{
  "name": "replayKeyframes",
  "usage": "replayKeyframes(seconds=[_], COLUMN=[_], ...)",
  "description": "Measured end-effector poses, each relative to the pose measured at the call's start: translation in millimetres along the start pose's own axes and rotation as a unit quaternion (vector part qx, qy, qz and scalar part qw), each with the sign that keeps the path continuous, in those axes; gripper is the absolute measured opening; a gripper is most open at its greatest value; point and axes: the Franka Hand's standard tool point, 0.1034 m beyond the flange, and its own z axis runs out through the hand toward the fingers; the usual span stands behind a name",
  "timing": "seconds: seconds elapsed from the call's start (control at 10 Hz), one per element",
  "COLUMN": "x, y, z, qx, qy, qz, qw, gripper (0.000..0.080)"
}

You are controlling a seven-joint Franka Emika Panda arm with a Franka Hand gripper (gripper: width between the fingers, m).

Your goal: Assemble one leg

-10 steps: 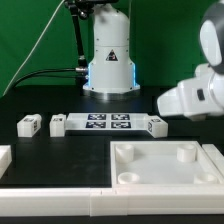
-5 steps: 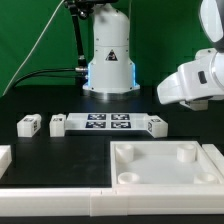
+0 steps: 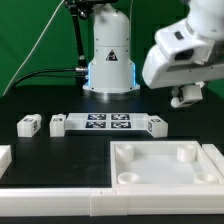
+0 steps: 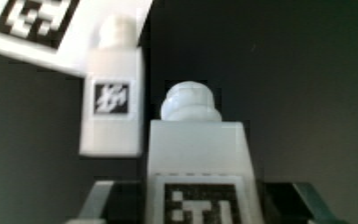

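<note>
Black tabletop [image 3: 60, 148], green backdrop [image 3: 20, 40]; end effector [image 4: 202, 196] clenched on leg [image 4: 197, 140], aloft; marker board [image 3: 105, 123] flat.

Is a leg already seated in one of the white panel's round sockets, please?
No, the round sockets visible on the white panel hold nothing in the exterior view.

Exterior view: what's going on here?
The Panda arm holds its gripper above the table at the exterior view's right. The wrist view shows the gripper apparently clamped on one white leg, with the rounded peg end beyond the fingers. Three more legs lie loose by the marker board: two to its left in the exterior view and one at its right end. The visible corner sockets of the square panel are empty.
</note>
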Motion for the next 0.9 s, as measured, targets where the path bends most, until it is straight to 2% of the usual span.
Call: replayKeyframes(seconds=[0.1,0.2,0.5,0.6,0.7,0.8,0.9], x=[-3.6,2.5,6.1,9.7,8.8,20.5,34.3], y=[11.9,22.5,28.6,31.0,37.1,45.8,52.1], z=[-4.7,-11.2,-12.3,-15.7,-17.8,-32.2,-36.9], qx=[-0.002,0.0,-0.019,-0.025,-0.031,-0.032,-0.029], qy=[0.031,0.081,0.24,0.299,0.297,0.303,0.313], qz=[-0.005,-0.01,-0.011,-0.017,-0.032,-0.034,-0.029], qw=[0.999,0.997,0.971,0.954,0.954,0.952,0.949], gripper=[0.0288,0.0288,0.0288,0.0289,0.0289,0.0289,0.0289])
